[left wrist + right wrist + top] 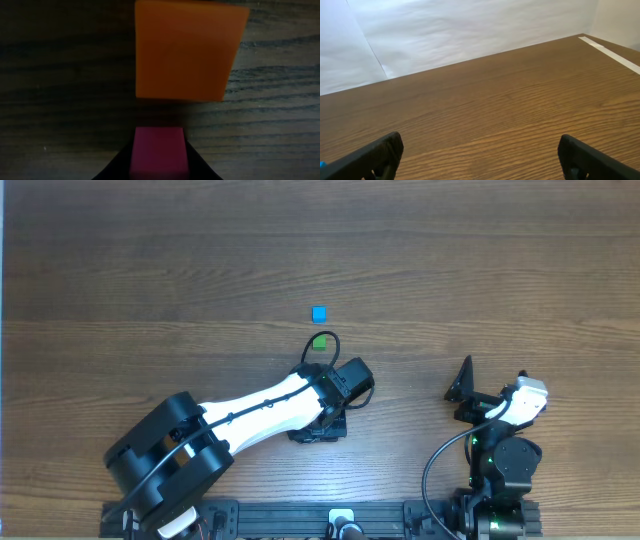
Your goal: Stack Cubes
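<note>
Your left hand (159, 162) grips the pink cube (159, 150), low over the surface (60, 100), near the orange cube (186, 50). The green cube (319, 342) and blue cube (319, 314) sit near each other. Your right hand (480, 165) gapes wide, holding nothing

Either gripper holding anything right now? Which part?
Left gripper appears shut on the magenta cube, gripped by two opposite side faces. Right gripper is open, holding nothing.
</note>
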### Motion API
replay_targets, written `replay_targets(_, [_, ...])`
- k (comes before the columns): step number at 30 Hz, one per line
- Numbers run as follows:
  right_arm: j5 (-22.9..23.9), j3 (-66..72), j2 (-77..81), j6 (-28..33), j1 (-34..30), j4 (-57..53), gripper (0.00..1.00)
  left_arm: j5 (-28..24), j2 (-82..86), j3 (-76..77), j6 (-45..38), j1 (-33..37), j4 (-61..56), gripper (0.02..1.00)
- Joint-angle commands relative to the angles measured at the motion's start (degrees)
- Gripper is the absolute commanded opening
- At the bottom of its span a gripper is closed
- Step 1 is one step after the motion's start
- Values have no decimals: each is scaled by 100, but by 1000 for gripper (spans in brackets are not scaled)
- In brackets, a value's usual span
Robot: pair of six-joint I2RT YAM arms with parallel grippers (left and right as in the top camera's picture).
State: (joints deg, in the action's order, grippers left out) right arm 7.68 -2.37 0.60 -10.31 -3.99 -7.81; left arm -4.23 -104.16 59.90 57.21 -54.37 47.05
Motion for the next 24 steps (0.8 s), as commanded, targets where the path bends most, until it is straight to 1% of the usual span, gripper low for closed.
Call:
replay_targets(1, [94,-28,-11,28,17,-118,991,94,219,120,-22,-17,-4,213])
replay_targets(8, [94,-28,-11,28,17,-120,993,313,621,402,-17,-15,498,176])
replay_targets(15, [94,-28,-11,28,17,-120,993,693,811,1235,-46,20,1128,180])
replay_targets(19, [94,-28,-11,28,17,-120,991,710,769,1792,-442,269,1158,176])
replay_targets(24, [94,-28,-11,28,17,-118,989,710,597,2177,-789,809,1202,174])
